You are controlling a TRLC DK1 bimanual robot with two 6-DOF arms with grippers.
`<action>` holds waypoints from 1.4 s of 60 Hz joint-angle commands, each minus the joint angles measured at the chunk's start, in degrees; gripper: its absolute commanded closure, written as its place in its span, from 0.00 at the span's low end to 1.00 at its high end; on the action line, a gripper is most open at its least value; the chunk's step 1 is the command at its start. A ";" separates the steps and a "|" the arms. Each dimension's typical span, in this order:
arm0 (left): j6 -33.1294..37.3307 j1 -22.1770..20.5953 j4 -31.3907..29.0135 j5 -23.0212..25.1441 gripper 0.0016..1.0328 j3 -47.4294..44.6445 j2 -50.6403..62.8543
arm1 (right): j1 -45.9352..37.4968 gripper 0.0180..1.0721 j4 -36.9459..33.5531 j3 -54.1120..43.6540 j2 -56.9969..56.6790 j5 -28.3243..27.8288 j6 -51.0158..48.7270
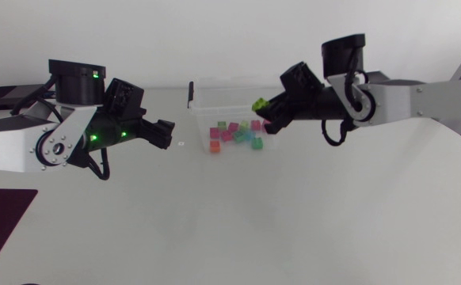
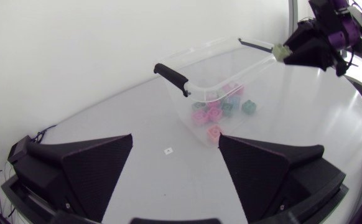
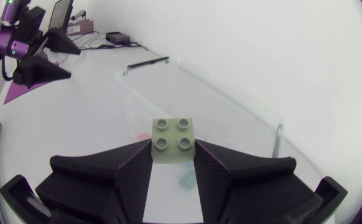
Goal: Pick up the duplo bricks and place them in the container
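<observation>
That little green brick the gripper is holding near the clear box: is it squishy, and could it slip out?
Probably stiff: the green duplo brick shows crisp square edges while the right gripper pinches it from both sides. It looks small, so likely light. Its smooth sides might be slippery, though it sits level now.

The head view looks down from above, while both wrist views face the container [image 1: 215, 101] from opposite sides.
</observation>
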 commanded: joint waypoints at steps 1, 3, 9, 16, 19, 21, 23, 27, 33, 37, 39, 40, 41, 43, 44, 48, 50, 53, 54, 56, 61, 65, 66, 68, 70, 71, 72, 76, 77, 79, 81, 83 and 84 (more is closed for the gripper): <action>0.63 -0.74 0.46 0.61 0.06 -1.12 -0.28 | -0.34 0.79 -1.55 3.30 0.74 -0.19 2.11; 0.54 -0.83 0.28 0.52 0.06 -1.12 -0.46 | -0.51 0.79 -1.46 4.53 1.53 -0.01 2.55; 0.54 -0.92 -0.33 0.52 0.06 -1.12 -1.43 | -1.04 0.79 -0.76 8.66 4.87 0.86 4.22; 0.63 -0.65 -0.69 0.52 0.06 -1.30 -2.57 | -1.30 0.79 -0.32 14.64 11.11 2.18 5.72; 0.72 -0.48 -0.77 0.52 0.06 -1.74 -3.27 | -1.30 0.77 -0.41 17.54 14.45 3.24 6.24; 0.72 -0.30 -0.69 0.43 0.06 -1.91 -3.71 | -1.30 0.73 -0.32 18.85 16.12 4.20 6.51; 0.72 -0.04 -0.51 0.43 0.06 -2.44 -4.50 | -1.21 0.63 -0.23 20.00 17.52 4.47 6.68; 0.72 1.10 -0.07 0.43 0.05 -3.23 -5.73 | -0.78 0.39 0.21 20.79 19.02 6.49 6.77; 0.81 2.25 0.19 0.17 0.05 -4.29 -7.84 | -0.51 0.19 1.53 19.82 17.96 8.16 6.77; 0.81 3.48 0.37 -0.19 0.05 -4.99 -9.87 | -0.69 0.18 2.93 17.98 15.68 9.04 6.68; 0.81 3.74 0.54 -1.15 0.05 -5.34 -10.57 | -0.86 0.17 3.20 17.10 14.54 9.04 6.77; 0.81 3.74 0.72 -1.68 0.05 -5.52 -10.83 | -0.95 0.17 3.46 16.48 13.74 9.30 6.77; 0.81 3.74 0.98 -2.21 0.05 -5.69 -11.18 | -1.04 0.17 3.72 16.04 13.22 9.48 6.77; 0.81 3.83 1.16 -3.44 0.05 -5.87 -11.53 | -1.21 0.17 4.52 14.90 11.90 9.83 6.77; 0.81 3.83 1.16 -3.61 0.05 -5.87 -11.62 | -1.30 0.17 4.78 14.46 11.37 9.92 6.77; 0.72 4.09 1.34 -4.49 0.05 -6.31 -12.24 | -1.92 0.17 5.75 11.91 7.94 10.88 6.95; 0.63 4.18 1.51 -5.55 0.05 -6.66 -12.68 | -2.09 0.15 6.36 10.68 6.27 11.50 7.12; 0.37 4.27 1.77 -6.25 0.05 -7.36 -13.64 | -2.62 0.14 7.94 8.57 3.73 12.20 7.12; 0.37 4.36 2.04 -6.69 0.05 -7.72 -14.17 | -2.80 0.14 8.56 7.60 2.58 12.64 7.12; 0.28 4.36 2.57 -7.57 0.05 -8.33 -14.87 | -2.97 0.13 9.26 6.37 1.00 13.43 7.12; -0.16 4.44 3.88 -8.97 0.05 -10.00 -17.34 | -3.59 0.10 10.84 2.59 -3.39 15.01 7.21; -0.07 4.62 4.50 -9.41 0.05 -10.97 -19.01 | -4.12 0.10 13.04 -1.36 -7.70 16.33 7.12; 0.28 4.79 4.67 -9.50 0.05 -11.58 -19.88 | -4.29 0.10 13.74 -2.50 -8.76 16.60 7.12; 1.07 5.06 5.11 -9.50 0.05 -12.37 -20.94 | -4.91 0.08 14.36 -4.26 -10.60 17.04 7.12; 1.42 5.06 5.20 -9.50 0.05 -13.08 -21.73 | -5.26 0.07 14.89 -6.11 -12.53 17.56 7.12; 1.42 5.23 5.38 -9.50 0.05 -13.60 -22.61 | -5.61 0.07 15.06 -7.07 -13.41 17.65 7.04; 1.42 5.32 5.73 -9.50 0.05 -14.04 -23.14 | -5.79 0.07 15.06 -7.69 -14.12 17.65 7.12; 1.51 5.94 7.84 -9.50 0.05 -16.15 -25.60 | -7.28 0.07 15.94 -11.29 -17.46 17.74 7.12; 1.51 6.11 7.84 -9.50 0.05 -16.33 -25.95 | -7.63 0.07 16.20 -12.35 -18.34 17.74 7.12; 1.51 6.73 7.84 -9.50 0.05 -17.03 -27.00 | -8.42 0.07 16.56 -14.46 -20.09 17.83 7.12; 1.51 6.99 7.58 -9.50 0.05 -17.56 -27.71 | -9.04 0.07 17.00 -16.39 -21.50 17.83 7.12; 1.51 7.43 7.40 -9.50 0.05 -18.09 -28.50 | -10.00 0.07 18.05 -18.85 -23.43 17.83 7.12; 1.51 7.52 7.40 -9.50 0.05 -18.26 -28.85 | -10.36 0.07 18.31 -19.64 -23.96 17.83 7.12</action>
